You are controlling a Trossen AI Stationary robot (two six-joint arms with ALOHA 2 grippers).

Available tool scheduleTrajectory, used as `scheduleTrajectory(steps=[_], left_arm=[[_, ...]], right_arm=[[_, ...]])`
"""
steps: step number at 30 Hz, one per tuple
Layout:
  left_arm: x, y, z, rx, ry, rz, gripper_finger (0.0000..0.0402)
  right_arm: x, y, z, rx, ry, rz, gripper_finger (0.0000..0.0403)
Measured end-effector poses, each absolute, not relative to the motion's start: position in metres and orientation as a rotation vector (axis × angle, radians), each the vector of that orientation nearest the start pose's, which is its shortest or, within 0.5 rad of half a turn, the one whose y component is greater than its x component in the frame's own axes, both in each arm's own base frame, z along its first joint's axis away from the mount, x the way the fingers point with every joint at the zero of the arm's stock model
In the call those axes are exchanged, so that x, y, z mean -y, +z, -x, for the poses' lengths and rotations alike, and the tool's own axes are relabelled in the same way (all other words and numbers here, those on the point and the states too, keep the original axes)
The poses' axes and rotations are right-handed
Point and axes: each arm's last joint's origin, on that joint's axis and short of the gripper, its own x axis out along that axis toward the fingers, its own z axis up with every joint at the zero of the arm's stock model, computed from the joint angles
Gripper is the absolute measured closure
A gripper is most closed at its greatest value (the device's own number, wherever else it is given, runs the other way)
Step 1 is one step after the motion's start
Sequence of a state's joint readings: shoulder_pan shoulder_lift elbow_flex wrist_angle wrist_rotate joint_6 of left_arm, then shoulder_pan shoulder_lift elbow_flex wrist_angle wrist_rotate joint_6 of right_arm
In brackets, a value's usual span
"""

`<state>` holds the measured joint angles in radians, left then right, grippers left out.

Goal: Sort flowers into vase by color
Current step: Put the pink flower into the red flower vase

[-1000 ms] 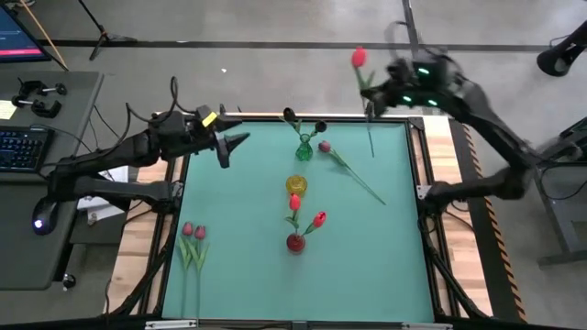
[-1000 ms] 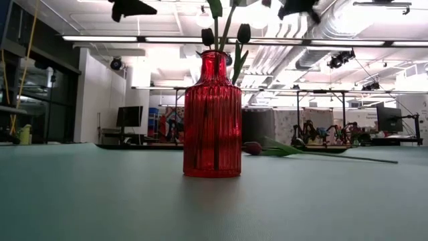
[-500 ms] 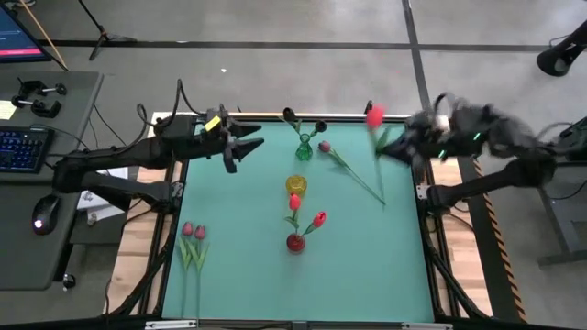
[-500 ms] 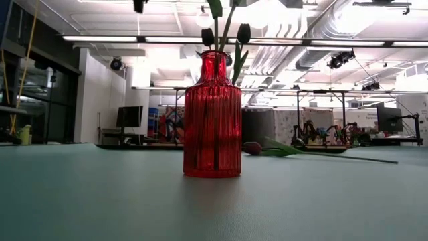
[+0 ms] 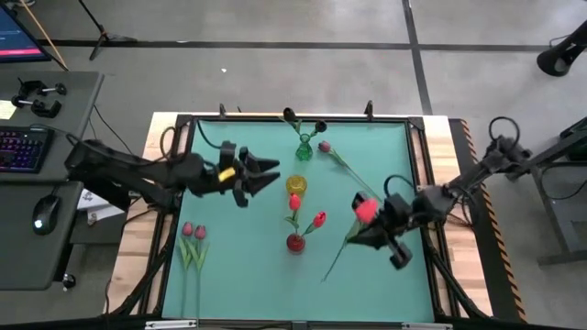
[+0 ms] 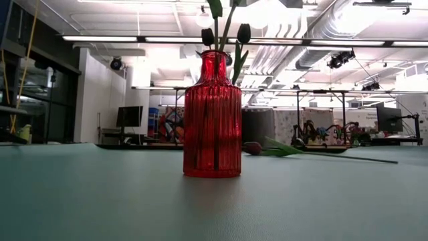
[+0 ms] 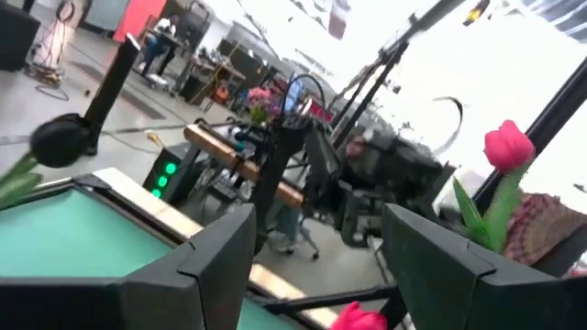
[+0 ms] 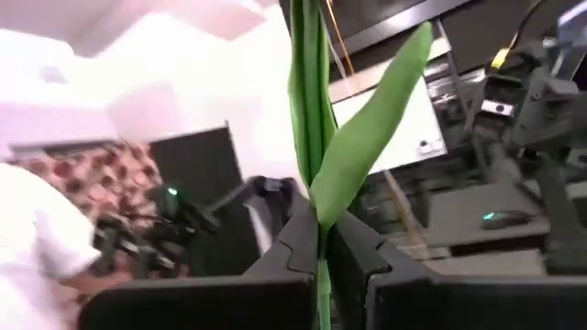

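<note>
My right gripper (image 5: 356,234) hovers right of the red vase (image 5: 294,242), shut on a red tulip (image 5: 365,209) whose stem runs toward the near left. The red vase (image 6: 212,117) holds two red tulips (image 5: 306,213). Beyond it stand a yellow vase (image 5: 295,185) and a green vase (image 5: 304,147) with dark maroon tulips (image 5: 305,121). A maroon tulip (image 5: 324,147) lies flat on the mat near the far right. Two pink tulips (image 5: 193,231) lie at the near left. My left gripper (image 5: 272,170) is open, just left of the yellow vase. My right gripper pinches the red tulip's green stem (image 8: 320,261) between its two fingers, just below a leaf (image 8: 367,119). The fingers come from the table's right side and lie across the stem. The head points up and far, and the stem's free end (image 5: 325,278) trails toward the near left.
The green mat ends at a dark frame (image 5: 422,197) with wooden table borders. A desk with keyboard (image 5: 20,147) and mouse stands off to the left. Bare mat lies near the front edge and at the near right.
My right gripper has swung from over the far right corner toward the near side, arriving right of the red vase, carrying the red tulip and tipping it so its stem points near-left. My left gripper has moved right and nearer, toward the yellow vase.
</note>
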<state>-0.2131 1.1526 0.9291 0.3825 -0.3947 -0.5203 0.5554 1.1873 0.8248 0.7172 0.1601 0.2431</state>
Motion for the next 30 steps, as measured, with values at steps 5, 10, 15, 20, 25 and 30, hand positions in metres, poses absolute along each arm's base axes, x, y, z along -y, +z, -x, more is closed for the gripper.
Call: scheduleTrajectory(steps=[5,10,15,20,25,30], left_arm=[[0.056,0.364,-0.259,0.257,0.161,0.581,0.0177],[0.06,0.373,-0.252,0.314,0.139,0.577,0.0177],[0.064,0.381,-0.241,0.332,0.114,0.55,0.0177],[0.069,0.383,-0.237,0.333,0.092,0.534,0.0177],[0.07,0.386,-0.232,0.337,0.082,0.525,0.0177],[0.067,0.393,-0.223,0.364,0.069,0.517,0.0177]], right_arm=[[-0.164,0.352,-0.262,0.231,0.344,-0.103,0.0403],[-0.177,0.357,-0.301,0.119,0.234,0.096,0.0403],[-0.173,0.355,-0.328,0.003,0.124,0.165,0.0403],[-0.17,0.345,-0.343,-0.04,0.098,0.17,0.0403],[-0.167,0.342,-0.345,-0.07,0.058,0.105,0.0403],[-0.167,0.343,-0.344,-0.062,0.009,0.094,0.0403]])
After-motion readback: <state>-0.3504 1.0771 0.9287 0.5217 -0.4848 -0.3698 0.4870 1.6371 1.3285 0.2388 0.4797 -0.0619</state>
